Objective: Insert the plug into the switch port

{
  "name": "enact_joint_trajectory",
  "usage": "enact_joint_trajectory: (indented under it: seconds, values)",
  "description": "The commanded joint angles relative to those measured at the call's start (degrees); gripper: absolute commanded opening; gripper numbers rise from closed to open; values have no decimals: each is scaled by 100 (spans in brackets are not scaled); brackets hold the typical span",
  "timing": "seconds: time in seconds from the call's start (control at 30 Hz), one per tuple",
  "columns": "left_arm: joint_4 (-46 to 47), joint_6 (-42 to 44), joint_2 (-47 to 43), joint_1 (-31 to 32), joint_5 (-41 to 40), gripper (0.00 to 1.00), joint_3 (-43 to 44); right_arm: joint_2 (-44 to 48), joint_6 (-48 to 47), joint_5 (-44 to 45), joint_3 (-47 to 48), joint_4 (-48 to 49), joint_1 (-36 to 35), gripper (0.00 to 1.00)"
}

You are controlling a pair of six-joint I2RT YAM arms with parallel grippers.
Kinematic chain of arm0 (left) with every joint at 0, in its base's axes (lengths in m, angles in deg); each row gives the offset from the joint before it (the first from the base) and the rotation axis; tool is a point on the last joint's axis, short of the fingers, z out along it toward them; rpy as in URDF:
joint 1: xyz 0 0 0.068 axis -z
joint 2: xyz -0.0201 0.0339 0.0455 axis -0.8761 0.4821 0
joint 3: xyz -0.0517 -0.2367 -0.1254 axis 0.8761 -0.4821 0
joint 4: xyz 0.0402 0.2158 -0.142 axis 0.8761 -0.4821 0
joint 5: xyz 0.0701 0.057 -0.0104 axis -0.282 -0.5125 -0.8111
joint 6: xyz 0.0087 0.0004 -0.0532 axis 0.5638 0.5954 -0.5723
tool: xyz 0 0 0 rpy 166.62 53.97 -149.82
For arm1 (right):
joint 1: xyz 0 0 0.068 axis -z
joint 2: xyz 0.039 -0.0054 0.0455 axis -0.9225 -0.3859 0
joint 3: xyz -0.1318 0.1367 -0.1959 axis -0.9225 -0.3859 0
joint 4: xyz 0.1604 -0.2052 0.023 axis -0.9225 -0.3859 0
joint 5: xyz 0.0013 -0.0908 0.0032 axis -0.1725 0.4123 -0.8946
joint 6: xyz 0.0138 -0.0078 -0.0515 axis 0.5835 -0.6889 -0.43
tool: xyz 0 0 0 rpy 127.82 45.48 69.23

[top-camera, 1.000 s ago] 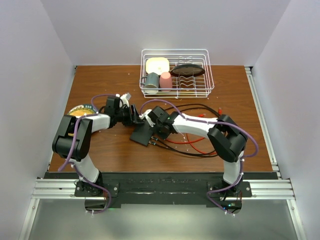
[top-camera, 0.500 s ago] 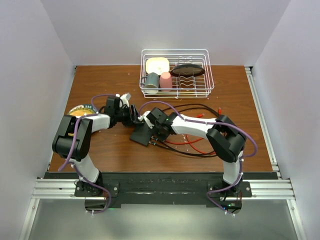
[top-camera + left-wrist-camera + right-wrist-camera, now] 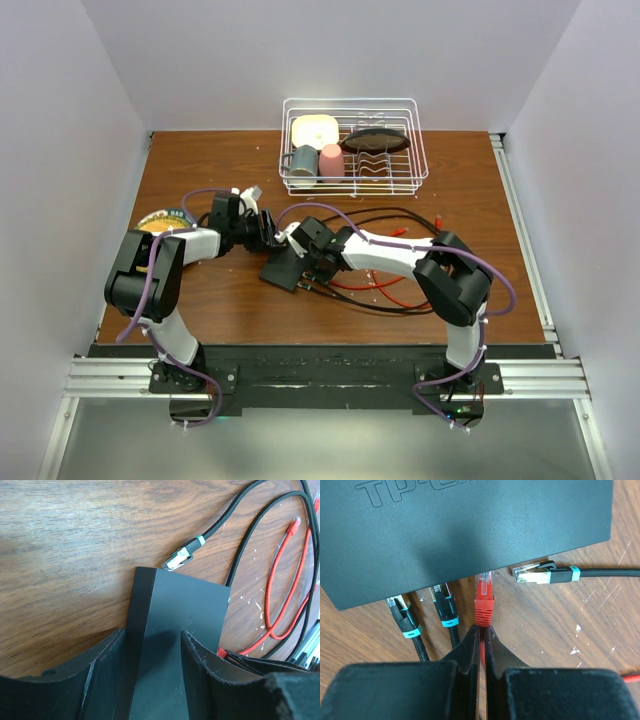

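The matte-black switch (image 3: 281, 268) lies flat mid-table. In the right wrist view its port edge (image 3: 470, 565) faces my right gripper (image 3: 481, 630). That gripper is shut on the red cable just behind the red plug (image 3: 484, 597), whose clear tip is at a port. Two black plugs with teal bands (image 3: 445, 607) sit in ports to its left. My left gripper (image 3: 152, 632) is open. One finger (image 3: 102, 667) is beside the switch's side wall and the other finger (image 3: 207, 667) is over the switch top (image 3: 185, 610).
A loose black plug with a teal band (image 3: 540, 573) lies by the switch's corner. Red and black cables (image 3: 385, 285) loop right of the switch. A white wire rack (image 3: 354, 180) with cups stands at the back. A round tin (image 3: 165, 217) is at the left.
My right gripper has moved a little left toward the switch with the red plug. The left arm and the switch have stayed put.
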Motion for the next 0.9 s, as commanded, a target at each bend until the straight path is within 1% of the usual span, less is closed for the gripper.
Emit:
enact_joint_trajectory:
  seconds: [0.0,0.2,0.47,0.87]
  values:
    - [132,0,51,10,208,52,-74,354,92,198,297,347,-58,0]
    - [132,-8,69,10,208,52,-100,310,92,75,385,382,-66,0]
    - [176,-52,78,18,287,52,-82,363,128,-373,280,567,-145,0]
    - [247,-70,69,18,375,52,-109,398,57,-505,236,760,-233,0]
